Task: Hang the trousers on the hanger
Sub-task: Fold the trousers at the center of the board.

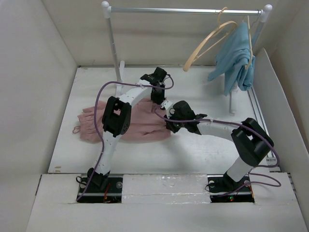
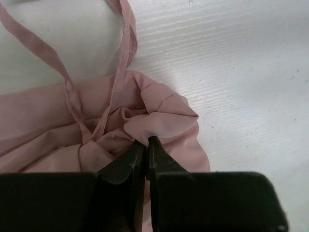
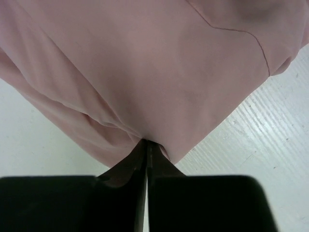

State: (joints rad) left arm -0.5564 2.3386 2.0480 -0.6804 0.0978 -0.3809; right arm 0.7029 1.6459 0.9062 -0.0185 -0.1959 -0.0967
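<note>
The dusty-pink trousers lie folded on the white table, mid-left, partly hidden by both arms. My left gripper is shut on a fold of the trousers at their far right edge; the left wrist view shows the pinched pink cloth and drawstrings. My right gripper is shut on the trousers' near right edge, with pink cloth filling the right wrist view. The tan wooden hanger hangs tilted on the rail at the back right, away from both grippers.
A clothes rail on two posts spans the back. A light-blue garment hangs on a second hanger at its right end. White walls enclose the table on the left, right and back.
</note>
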